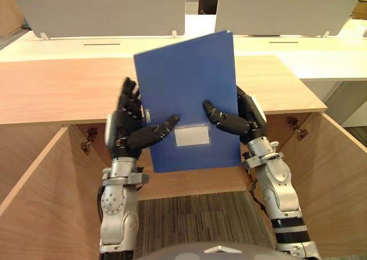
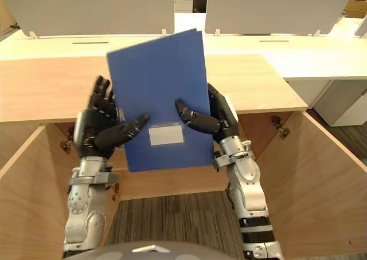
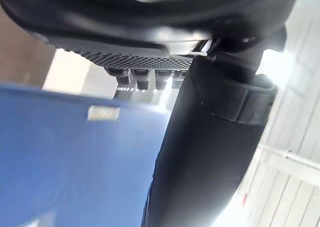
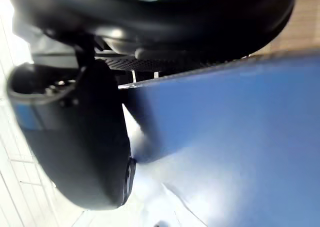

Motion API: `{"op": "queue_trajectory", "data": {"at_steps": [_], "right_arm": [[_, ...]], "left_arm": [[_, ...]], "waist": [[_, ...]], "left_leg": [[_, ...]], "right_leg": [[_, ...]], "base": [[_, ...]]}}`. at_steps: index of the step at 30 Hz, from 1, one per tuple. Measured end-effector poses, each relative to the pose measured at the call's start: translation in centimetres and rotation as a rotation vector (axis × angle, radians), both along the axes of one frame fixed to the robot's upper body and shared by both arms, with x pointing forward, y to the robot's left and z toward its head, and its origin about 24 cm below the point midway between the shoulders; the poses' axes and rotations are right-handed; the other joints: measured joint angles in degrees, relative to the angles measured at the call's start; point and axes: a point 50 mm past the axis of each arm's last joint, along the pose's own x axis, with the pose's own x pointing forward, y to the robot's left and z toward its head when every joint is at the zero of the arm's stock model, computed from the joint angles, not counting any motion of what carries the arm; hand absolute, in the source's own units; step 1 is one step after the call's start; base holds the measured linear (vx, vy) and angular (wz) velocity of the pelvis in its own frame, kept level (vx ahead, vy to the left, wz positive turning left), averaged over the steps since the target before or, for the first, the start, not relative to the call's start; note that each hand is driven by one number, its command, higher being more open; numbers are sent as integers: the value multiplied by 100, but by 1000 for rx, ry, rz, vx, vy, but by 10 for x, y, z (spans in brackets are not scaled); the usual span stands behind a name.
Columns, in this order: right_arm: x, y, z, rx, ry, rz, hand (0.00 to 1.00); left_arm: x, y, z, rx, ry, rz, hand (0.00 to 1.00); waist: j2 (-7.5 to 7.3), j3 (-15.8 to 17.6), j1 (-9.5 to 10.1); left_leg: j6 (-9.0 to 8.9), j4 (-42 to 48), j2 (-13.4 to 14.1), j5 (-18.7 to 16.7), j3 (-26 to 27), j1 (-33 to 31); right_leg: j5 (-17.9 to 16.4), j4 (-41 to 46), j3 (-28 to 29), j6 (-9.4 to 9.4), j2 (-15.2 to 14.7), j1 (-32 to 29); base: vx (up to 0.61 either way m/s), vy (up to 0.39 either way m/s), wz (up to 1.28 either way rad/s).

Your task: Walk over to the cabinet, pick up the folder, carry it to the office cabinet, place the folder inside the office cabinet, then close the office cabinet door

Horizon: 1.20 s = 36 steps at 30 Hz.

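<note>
Hands: right hand (image 1: 245, 119) clamps the folder (image 1: 186, 88), left hand is open, one at each side edge, with each thumb laid across the front cover.
Fingers: the left hand's stand straight up past the folder's edge. The right hand's are hidden behind the cover, so their wrap is presumed, not seen.
Folder position: in the air before the robot, between the two hands, above the open front of the office cabinet (image 1: 57, 88); it touches nothing else.
Long axis: near upright, a little askew, with the top right corner highest. The front cover and its white label (image 1: 192, 136) face the robot.
Key relation: the cabinet opening lies below and beyond the folder's lower edge, under the wooden top. The coming move, by my reading, is down and forward, perhaps tipping the folder flatter to clear that top. Neither arm is nearer; the hold is the right hand's alone.
Doors: both stand open, left door (image 1: 34, 214) and right door (image 1: 338, 191), with metal hinges (image 1: 295, 127) at the frame.
Materials: the folder is thin, flat, stiff blue plastic with a slight gloss, likely slippery under a thumb pinch. The cabinet is pale, matte wood-grain board. The floor is grey ribbed carpet (image 1: 195, 220).
Background: pale desks (image 1: 321, 59) with grey screens (image 1: 103, 11), beyond the cabinet.
</note>
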Motion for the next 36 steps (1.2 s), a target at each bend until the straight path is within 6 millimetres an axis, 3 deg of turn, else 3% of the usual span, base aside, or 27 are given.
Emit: {"op": "queue_trajectory", "data": {"at_steps": [3,7,17,22,24,25,28,30,36], "right_arm": [[-5,-9,2,13,-12,-77,0],[-10,-23,17,20,-80,-190,0],[-17,-27,18,-38,-97,-272,0],[-17,-27,18,-54,-98,-288,0],[-19,-27,20,-50,-108,-297,0],[-20,-27,21,-49,-111,-298,0],[-23,-19,25,-51,-140,-269,0],[-25,-11,25,-60,-148,-229,0],[-30,27,20,-202,-161,9,0]], "left_arm": [[-10,19,0,-10,-7,136,100],[-29,38,-20,2,106,264,100],[-57,46,-87,29,461,361,100],[-76,41,-141,58,742,350,100],[-96,36,-175,53,938,329,100],[-101,34,-183,43,984,324,100],[-139,30,-218,-19,1214,328,100],[-159,28,-232,-56,1320,343,100],[-188,40,-245,0,1482,337,100]], "waist": [[1,1,6],[3,2,50],[5,2,106],[8,4,115],[11,6,115],[13,7,115],[30,19,115],[53,35,116],[130,101,198]], "left_leg": [[-2,-1,3,1,-71,0],[-11,-4,3,8,-149,-34],[-41,-5,6,33,-314,-119],[-45,-3,6,35,-326,-134],[-45,-3,9,35,-326,-133],[-46,-3,9,34,-325,-132],[-50,-3,19,31,-301,-108],[-54,-4,39,27,-277,-75],[-100,-4,92,10,-224,-35]], "right_leg": [[-17,-6,-88,-10,-2,37],[-55,-5,-151,-7,-8,42],[-114,-3,-345,-22,-6,44],[-114,-3,-366,-22,-7,37],[-114,-3,-365,-22,-5,37],[-114,-3,-364,-22,-5,37],[-114,-3,-342,-22,3,43],[-114,0,-316,-22,7,58],[-122,23,-241,-37,44,44]], "base": [[-16,-9,13],[-15,-8,10],[-4,-12,9],[-1,-1,1],[0,0,0],[0,0,0],[-15,-2,-3],[-28,-8,-6],[-34,-11,-5]]}}
